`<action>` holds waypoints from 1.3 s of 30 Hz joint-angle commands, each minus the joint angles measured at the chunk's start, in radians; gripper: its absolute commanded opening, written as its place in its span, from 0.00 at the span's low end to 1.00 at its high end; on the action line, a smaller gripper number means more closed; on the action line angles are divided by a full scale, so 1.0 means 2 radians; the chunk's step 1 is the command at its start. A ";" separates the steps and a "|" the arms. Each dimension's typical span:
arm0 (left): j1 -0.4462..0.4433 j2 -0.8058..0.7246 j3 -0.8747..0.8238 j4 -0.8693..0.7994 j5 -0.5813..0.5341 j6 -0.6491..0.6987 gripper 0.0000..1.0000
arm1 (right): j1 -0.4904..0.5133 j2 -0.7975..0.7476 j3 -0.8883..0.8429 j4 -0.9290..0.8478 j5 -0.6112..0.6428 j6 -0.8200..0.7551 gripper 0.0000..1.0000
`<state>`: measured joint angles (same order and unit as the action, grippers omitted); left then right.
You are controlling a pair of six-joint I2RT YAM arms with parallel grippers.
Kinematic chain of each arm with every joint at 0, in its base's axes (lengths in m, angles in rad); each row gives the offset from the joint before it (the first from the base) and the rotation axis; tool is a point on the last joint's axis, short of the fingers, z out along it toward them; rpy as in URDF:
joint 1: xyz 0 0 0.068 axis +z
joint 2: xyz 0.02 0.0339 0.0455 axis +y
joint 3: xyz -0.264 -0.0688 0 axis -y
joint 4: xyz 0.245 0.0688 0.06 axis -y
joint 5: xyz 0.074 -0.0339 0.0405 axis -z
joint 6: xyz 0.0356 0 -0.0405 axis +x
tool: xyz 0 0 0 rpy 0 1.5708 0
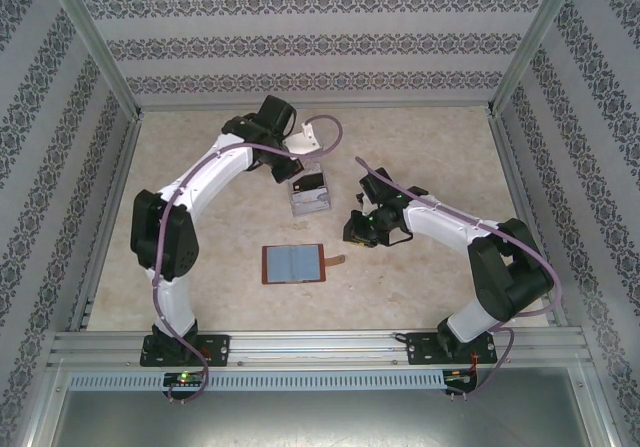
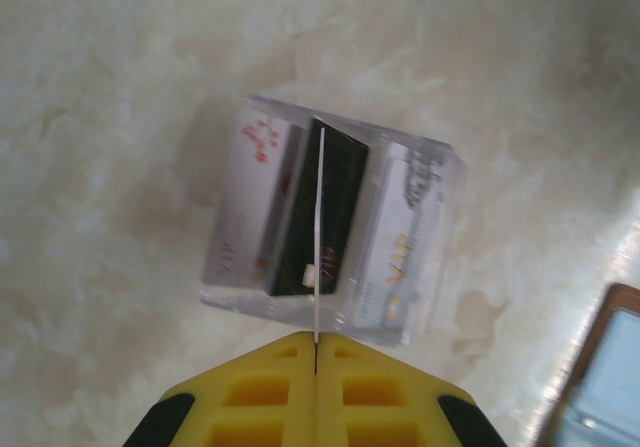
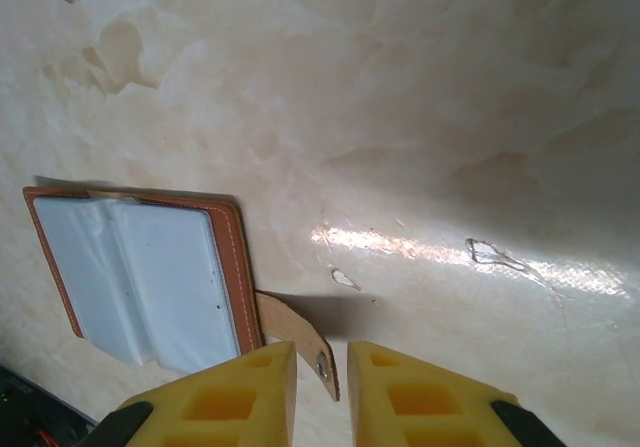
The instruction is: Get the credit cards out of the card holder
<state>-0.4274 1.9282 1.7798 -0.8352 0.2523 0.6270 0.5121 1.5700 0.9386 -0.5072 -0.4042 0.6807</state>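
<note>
Holding one of the credit cards [image 2: 319,227] edge-on in the left hand [image 2: 316,339], clenched flat on its near end, straight above the clear tray [image 2: 445,172], with several more cards lying inside, beyond the fingertips. Judged as the drop-off step, late in the task. Next: lower toward the tray and unclench without tipping the card over the wall. Hovering with the right hand [image 3: 322,352] slightly parted, grasping nothing that shows, strap tab [image 3: 300,342] close by its tips, card holder [image 3: 150,277] open on the tabletop [image 3: 450,117] to its left, pockets seemingly empty.
</note>
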 commanded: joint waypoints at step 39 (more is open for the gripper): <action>0.015 0.215 0.279 -0.175 -0.013 0.097 0.12 | -0.007 0.045 0.006 -0.003 -0.011 -0.003 0.22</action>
<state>-0.4099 2.3482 2.3016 -1.1164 0.2428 0.7910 0.5121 1.6493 0.9375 -0.5053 -0.4126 0.6807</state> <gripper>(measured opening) 0.114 0.223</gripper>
